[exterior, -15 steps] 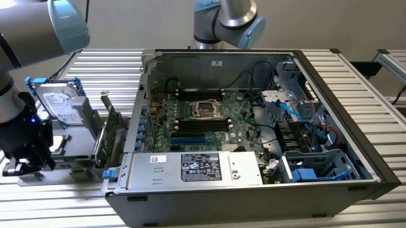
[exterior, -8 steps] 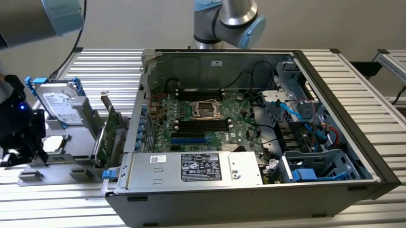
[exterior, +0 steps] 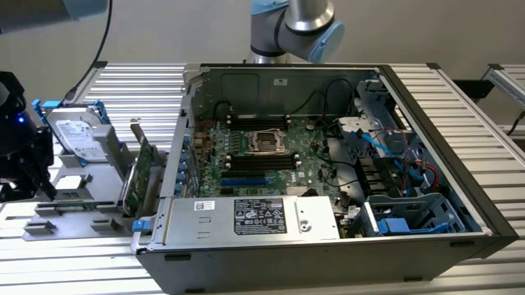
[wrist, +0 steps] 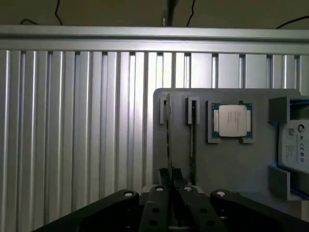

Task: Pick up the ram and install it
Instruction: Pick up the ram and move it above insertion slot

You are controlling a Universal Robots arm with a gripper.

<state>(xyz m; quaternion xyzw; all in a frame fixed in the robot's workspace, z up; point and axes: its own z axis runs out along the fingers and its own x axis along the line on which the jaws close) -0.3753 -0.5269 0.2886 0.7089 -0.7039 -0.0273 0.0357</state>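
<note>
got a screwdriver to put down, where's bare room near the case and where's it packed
Free: the ribbed table at the exterior view's right of the computer case, and the strip on the near side of the gray tray. Crowded: the tray, with hard drive, CPU and upright expansion card; inside the case, cables over the motherboard.

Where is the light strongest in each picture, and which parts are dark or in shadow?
Exterior view: glare whitens the slatted table beside the hard drive, while the inside of the computer case is dim. Wrist view: a bright streak runs down the table's ribs, the processor shines, and the gripper is a dark shape.
</note>
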